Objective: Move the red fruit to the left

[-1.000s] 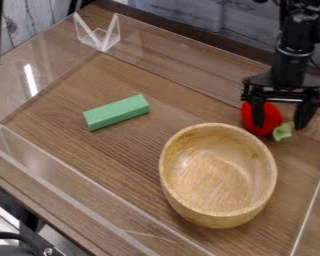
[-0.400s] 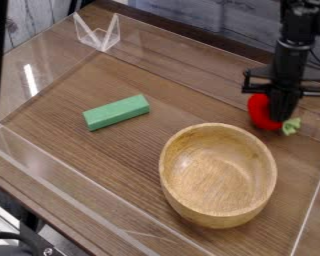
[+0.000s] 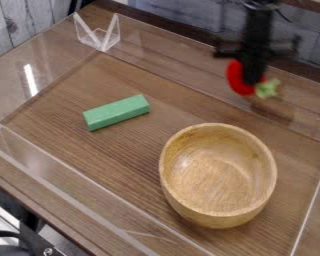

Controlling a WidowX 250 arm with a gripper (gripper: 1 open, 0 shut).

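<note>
Camera view, clock read on the picture with 12 at the far edge.

End effector (image 3: 252, 68): at about 1 o'clock in the frame, pointing straight down on a dark vertical arm. Fingers clenched, grasping the red fruit (image 3: 239, 76). Picture is a bit blurred here, so the single fingers are hard to separate.

Red fruit: hangs from the fingers and appears raised clear of the wood. Bright red body. Its light green leafy stem pokes out at roughly 4 o'clock from the body.

Wooden bowl (image 3: 219, 172): at 6 o'clock from the fruit, well apart from it, standing upright on the worktop (image 3: 69, 165). Nothing visible inside. Much bigger than the fruit.

Green block (image 3: 116, 112): rectangular, lying flat at about 10 o'clock from the bowl and 8 o'clock from the fruit. Long side runs from lower left to upper right. Apart from both bowl and fruit.

Clear plastic piece (image 3: 96, 32): small, V-shaped, at 11 o'clock in the frame near the far corner, well away from everything else.

Worktop: wood grain, ringed by low transparent walls (image 3: 29, 80).
</note>
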